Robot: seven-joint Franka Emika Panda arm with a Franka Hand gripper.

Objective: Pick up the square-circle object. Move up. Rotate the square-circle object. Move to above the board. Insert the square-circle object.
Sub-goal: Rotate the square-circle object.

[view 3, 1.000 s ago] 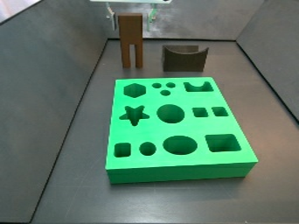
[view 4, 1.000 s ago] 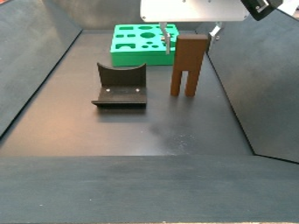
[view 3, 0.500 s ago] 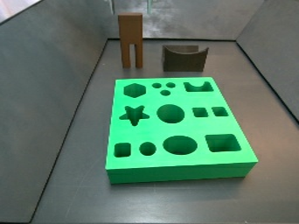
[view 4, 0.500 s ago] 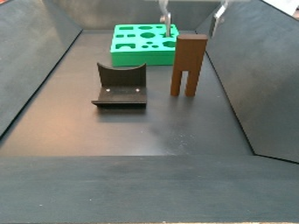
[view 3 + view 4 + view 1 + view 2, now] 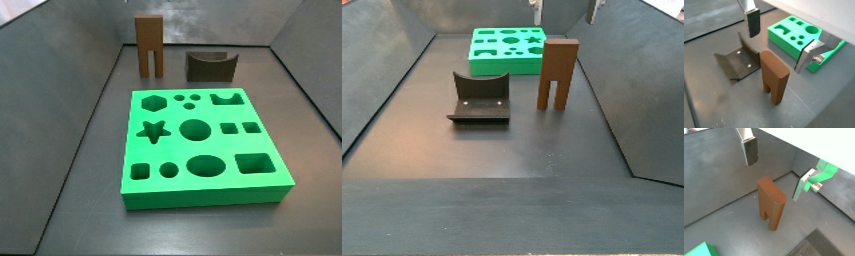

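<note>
two silver fingers (image 5: 751, 20) of the gripper (image 5: 777, 40) hang spread wide apart above the block (image 5: 775, 83), with nothing between them and neither pad touching it; the gripper is released. in both wrist views the block (image 5: 771, 202) stands below the gap between the plates, closer to the midline than to either finger. in a side view only the finger tips (image 5: 539, 12) show at the upper edge of the frame, above the block (image 5: 557, 73); in the other side picture the gripper is out of frame.

the block stands upright on the dark floor on its two legs, solid part up, slot open at the bottom. in a side view it (image 5: 148, 45) sits at the far end of the floor, beyond the board (image 5: 203, 146) and apart from it, with the dark notched block (image 5: 210, 65) just beside it and not touching.

the board lies flat on the floor, its cut-outs all open: a star, a hexagon, circles, squares. in a side view the board (image 5: 504, 50) is behind the notched block (image 5: 480, 98) and the brown block. in a wrist view the board (image 5: 795, 36) shows past the notched block (image 5: 738, 63).
</note>
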